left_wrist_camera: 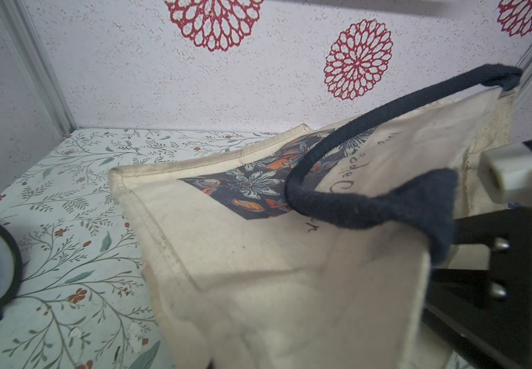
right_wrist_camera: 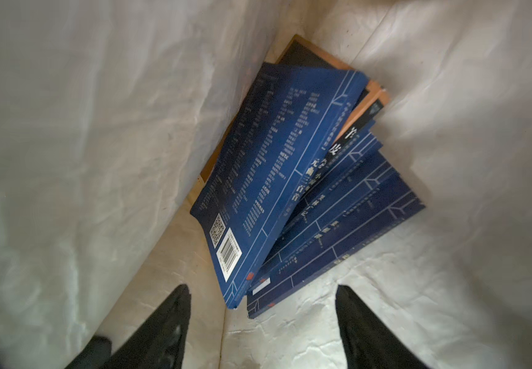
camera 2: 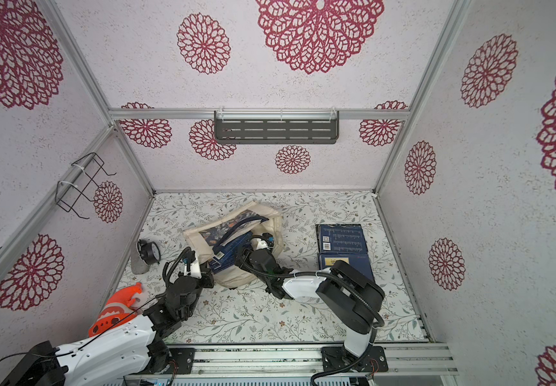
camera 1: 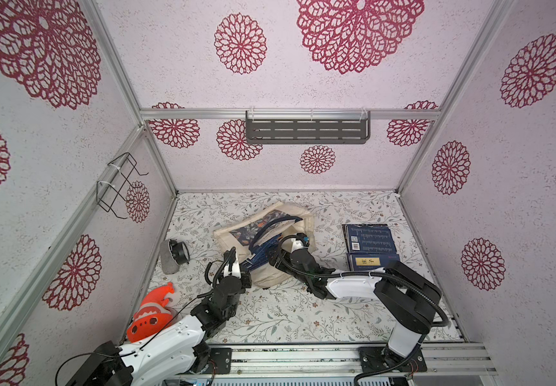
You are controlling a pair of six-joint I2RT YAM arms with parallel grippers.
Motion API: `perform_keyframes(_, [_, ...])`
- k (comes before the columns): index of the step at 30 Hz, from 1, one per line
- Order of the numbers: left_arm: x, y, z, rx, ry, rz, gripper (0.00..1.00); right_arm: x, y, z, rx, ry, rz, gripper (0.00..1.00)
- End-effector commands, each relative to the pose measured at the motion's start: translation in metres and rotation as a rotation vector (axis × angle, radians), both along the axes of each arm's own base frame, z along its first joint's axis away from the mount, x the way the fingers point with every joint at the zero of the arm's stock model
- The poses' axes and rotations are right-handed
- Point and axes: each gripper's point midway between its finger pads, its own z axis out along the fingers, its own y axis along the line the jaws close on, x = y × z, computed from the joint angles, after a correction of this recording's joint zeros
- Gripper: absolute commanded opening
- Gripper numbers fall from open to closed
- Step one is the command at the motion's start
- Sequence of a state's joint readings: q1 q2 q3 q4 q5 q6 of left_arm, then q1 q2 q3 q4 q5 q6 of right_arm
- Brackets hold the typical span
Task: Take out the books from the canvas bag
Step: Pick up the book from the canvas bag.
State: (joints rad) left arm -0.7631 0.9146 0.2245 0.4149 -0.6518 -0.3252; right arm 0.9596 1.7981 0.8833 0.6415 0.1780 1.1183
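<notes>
Canvas bag (camera 1: 298, 215) pinched by my left claw (camera 1: 242, 266); right claw (right_wrist_camera: 262, 289) gapes inside, books (right_wrist_camera: 274, 159) just ahead. Clock (camera 1: 178, 251), orange toy (camera 1: 151, 314) lower left.

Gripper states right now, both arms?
Left gripper: shut on bag.
Right gripper: open inside bag, books not gripped.

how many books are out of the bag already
2. A barcode-back book lies right of the canvas bag; a yellow-label book sits just nearer the robot, partly behind the right arm. More may be stacked underneath.
</notes>
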Motion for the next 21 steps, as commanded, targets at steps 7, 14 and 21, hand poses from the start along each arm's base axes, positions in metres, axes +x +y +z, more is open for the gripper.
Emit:
perform_keyframes(7, [-0.002, -0.015, 0.019, -0.051, -0.063, -0.065, 0.00, 0.021, 0.035, 0.002, 0.086, -0.013, 0.023, 0.62])
perform_keyframes(14, [-0.002, -0.017, 0.018, -0.048, -0.059, -0.073, 0.00, 0.039, 0.042, -0.001, 0.123, -0.024, 0.013, 0.49])
perform_keyframes(21, [-0.001, -0.020, 0.016, -0.040, -0.053, -0.083, 0.00, 0.052, 0.039, 0.000, 0.138, -0.045, -0.007, 0.31])
